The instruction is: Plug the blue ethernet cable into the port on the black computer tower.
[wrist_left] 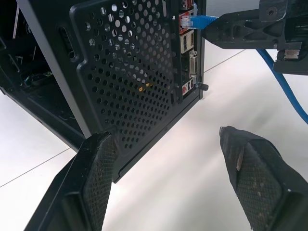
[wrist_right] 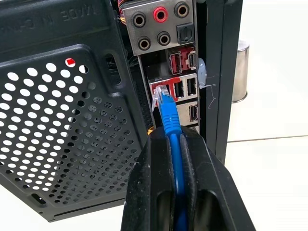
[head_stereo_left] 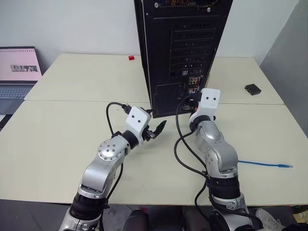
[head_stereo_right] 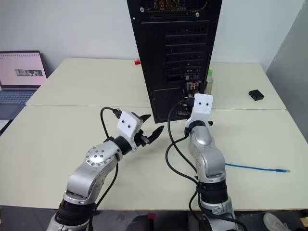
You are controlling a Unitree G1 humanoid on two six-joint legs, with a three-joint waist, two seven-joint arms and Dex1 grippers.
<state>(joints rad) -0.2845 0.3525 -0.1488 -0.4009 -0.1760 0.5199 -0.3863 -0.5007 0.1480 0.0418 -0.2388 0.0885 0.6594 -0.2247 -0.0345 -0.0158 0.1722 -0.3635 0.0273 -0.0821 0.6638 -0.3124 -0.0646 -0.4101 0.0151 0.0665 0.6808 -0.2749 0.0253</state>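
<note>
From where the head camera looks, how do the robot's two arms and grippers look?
Both arms have silver metal segments with round joint caps, a white box at each wrist bearing two small dark dots, and thick black cables looping alongside. The left gripper and right gripper have black fingers; the left's pads are finely textured.

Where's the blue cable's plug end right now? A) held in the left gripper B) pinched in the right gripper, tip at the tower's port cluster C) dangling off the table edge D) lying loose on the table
B: the right gripper is shut on the blue ethernet cable, whose clear plug tip sits at the port on the black computer tower; the left gripper is open with nothing between its fingers.
</note>
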